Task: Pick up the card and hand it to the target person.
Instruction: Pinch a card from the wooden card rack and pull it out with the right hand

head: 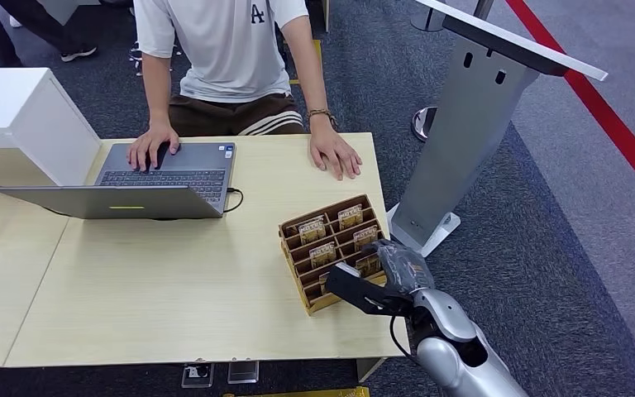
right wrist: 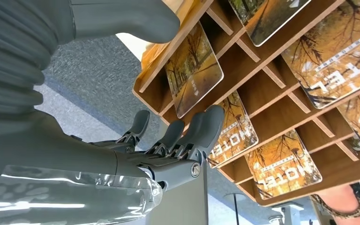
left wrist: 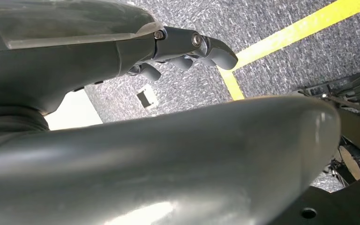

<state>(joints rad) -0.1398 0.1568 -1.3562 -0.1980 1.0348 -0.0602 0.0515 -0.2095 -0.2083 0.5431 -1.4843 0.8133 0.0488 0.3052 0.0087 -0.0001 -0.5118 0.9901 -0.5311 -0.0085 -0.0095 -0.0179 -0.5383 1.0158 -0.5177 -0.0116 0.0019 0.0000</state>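
A wooden card rack stands near the table's right front corner, with several autumn-print hotel cards upright in its slots. My right hand reaches in at the rack's right side. In the right wrist view its thumb lies over one card at the rack's edge while the fingers sit just under it, apart and not closed on it. My left hand hangs over the carpet with nothing in it. The person sits across the table.
An open laptop lies under one of the person's hands; the other hand rests flat on the table behind the rack. A white box stands at the left. A silver stand rises off the table's right edge.
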